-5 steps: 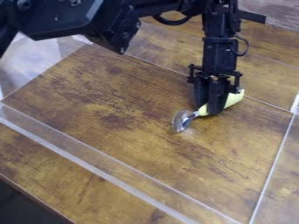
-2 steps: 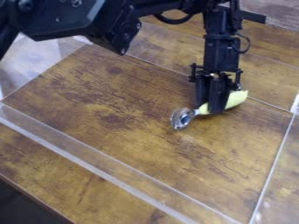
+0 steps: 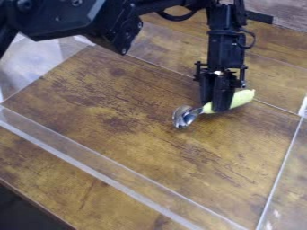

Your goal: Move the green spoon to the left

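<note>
A green spoon [image 3: 228, 101] is seen just right of centre on a wooden table [image 3: 90, 117], its handle pointed toward two o'clock and its silver bowl [image 3: 185, 117] toward eight. The handle is crossed from above by a black gripper [image 3: 217, 107], lowered from twelve o'clock; whether the spoon is grasped by the fingers cannot be told, their tips being obscured.

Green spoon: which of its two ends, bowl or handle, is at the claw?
The thick yellow-green handle. It lies right at the claw, partly hidden by it, whereas the shiny silver bowl is in plain view, off to the picture's left.
</note>
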Available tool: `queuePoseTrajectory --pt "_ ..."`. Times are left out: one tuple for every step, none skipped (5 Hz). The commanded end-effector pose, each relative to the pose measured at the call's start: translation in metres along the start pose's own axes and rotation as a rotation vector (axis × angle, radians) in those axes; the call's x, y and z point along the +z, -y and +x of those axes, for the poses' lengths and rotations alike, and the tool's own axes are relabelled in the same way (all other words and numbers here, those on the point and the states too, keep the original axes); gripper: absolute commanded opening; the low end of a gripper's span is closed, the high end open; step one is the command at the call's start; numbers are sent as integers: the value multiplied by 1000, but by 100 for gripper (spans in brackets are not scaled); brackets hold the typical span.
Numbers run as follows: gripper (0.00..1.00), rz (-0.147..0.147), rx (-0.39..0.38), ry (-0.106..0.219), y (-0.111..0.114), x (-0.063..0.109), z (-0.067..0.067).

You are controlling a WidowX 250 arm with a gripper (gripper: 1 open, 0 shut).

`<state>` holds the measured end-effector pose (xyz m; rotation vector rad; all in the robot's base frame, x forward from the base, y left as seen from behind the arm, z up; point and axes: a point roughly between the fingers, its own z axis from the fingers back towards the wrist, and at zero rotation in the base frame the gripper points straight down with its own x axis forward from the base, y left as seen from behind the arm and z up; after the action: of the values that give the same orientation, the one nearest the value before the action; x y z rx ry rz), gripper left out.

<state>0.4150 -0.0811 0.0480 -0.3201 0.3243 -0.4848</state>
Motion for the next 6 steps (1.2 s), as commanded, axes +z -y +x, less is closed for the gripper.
queuePoseTrajectory --pt "0 55 -33 120 15 62 -20" --pt "0 59 -40 120 17 70 -28" --pt "0 76 -50 119 21 81 -37" --pt "0 126 -28 147 25 108 -60" --pt "0 163 -9 149 19 119 -85" --pt "0 185 -4 154 9 121 -109"
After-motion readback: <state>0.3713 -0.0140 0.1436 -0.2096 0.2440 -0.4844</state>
